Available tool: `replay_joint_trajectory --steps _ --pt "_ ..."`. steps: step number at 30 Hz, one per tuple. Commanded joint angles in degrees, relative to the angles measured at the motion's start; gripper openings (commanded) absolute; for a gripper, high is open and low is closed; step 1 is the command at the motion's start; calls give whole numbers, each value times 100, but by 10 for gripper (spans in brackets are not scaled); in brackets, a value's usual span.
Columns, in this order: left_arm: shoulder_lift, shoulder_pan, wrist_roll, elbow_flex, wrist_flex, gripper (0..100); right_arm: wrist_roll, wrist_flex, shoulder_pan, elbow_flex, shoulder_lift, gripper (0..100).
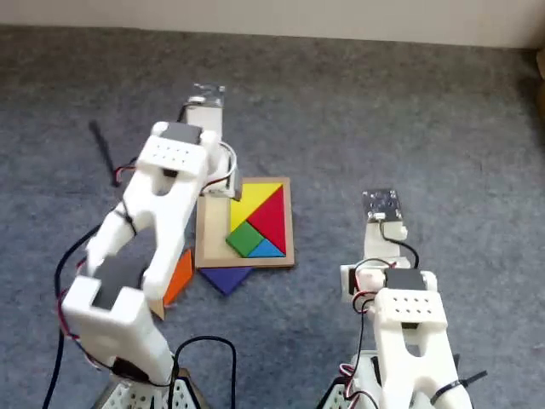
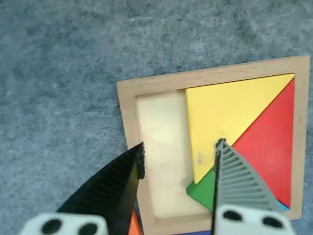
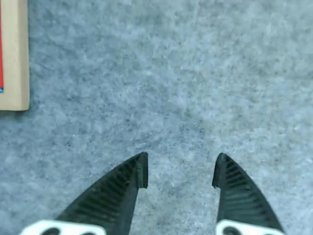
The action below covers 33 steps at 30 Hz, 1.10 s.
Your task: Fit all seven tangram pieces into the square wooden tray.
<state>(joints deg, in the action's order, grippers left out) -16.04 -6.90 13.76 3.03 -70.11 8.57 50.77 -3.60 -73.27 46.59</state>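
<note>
Near the middle of the high view, flat on the grey carpeted surface [image 1: 409, 111]: the square wooden tray [image 1: 255, 263]. Packed edge to edge in its right half: a yellow triangle [image 1: 254, 198] at the top, a red triangle [image 1: 271, 217] against the right wall, a green piece [image 1: 244, 239] and a blue piece [image 1: 268, 249] toward the lower rim. Left half bare wood.

Just below the tray's lower rim, outside it: a purple triangle [image 1: 226, 277]; touching the rim or not, cannot tell. Lower left of the tray, partly under the left arm [image 1: 162, 213]: an orange piece [image 1: 177, 277].

Left gripper [image 2: 181, 145] above the tray, fingers released and spread, grasping nothing; black fingertip over the tray's wall, grey one over the yellow-green seam.

Right gripper [image 3: 180, 169] over bare carpet, fingers likewise apart and empty. Right arm [image 1: 409, 315] at lower right of the high view, well apart from the tray.
</note>
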Motion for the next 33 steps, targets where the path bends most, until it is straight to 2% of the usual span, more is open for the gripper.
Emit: replay_joint_trajectory --steps 1,14,25,33 --pt "-453 -233 53 -637 -62 238 70 -189 66 -4 145 217" --pt "-1675 -690 431 -1587 -62 236 70 -189 66 -48 101 217" --pt "-1763 -760 1152 -1675 -18 236 70 -681 66 -699 145 217" --pt "-1719 -1130 1169 -1648 -62 235 70 -796 66 -831 145 217"
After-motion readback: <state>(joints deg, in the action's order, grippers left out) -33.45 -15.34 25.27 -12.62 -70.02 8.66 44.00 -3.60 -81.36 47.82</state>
